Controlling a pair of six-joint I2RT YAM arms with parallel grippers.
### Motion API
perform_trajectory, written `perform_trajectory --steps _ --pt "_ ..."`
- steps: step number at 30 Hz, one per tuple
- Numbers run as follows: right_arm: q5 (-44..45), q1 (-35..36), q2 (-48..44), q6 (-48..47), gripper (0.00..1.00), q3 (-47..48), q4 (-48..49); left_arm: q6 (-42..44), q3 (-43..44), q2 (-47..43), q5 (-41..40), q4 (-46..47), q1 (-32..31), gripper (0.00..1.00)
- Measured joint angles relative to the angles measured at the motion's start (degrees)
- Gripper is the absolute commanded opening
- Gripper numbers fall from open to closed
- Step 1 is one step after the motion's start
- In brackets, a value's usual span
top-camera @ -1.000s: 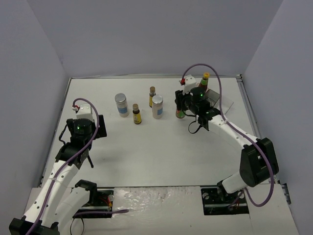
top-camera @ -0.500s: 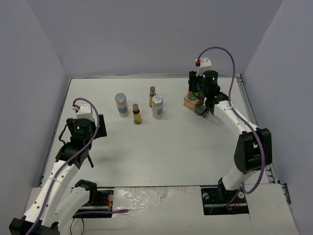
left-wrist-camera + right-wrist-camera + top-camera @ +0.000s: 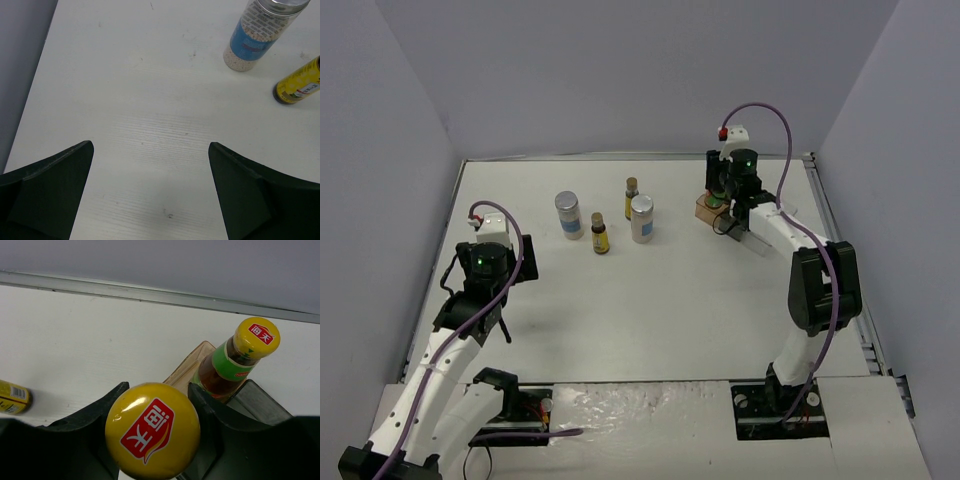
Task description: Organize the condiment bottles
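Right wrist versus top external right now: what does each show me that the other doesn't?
Right wrist only: a clear look at the yellow-capped bottle clamped in the jaws and the second yellow-capped bottle standing in the tray. Top external only: both white jars. Shared: the tray and a yellow-labelled bottle, just a sliver in the wrist view.

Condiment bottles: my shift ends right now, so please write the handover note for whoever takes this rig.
Left gripper: open, empty, over the table.
Right gripper: shut on a dark red bottle with a yellow cap, held at the clear plastic tray with an orange-tinted compartment; not released.
Done: the other dark red yellow-capped bottle stands in that tray.
Left: seat and release this one, then bring the two white silver-lidded jars and two slim brown yellow-labelled bottles from mid-table.
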Motion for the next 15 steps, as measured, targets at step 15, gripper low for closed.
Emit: perform_trajectory --steps 15 --pt "0.0 -1.3 6.6 1.0 0.07 -0.3 3.5 0.1 0.0 0.2 0.1 0.0 0.0 0.97"
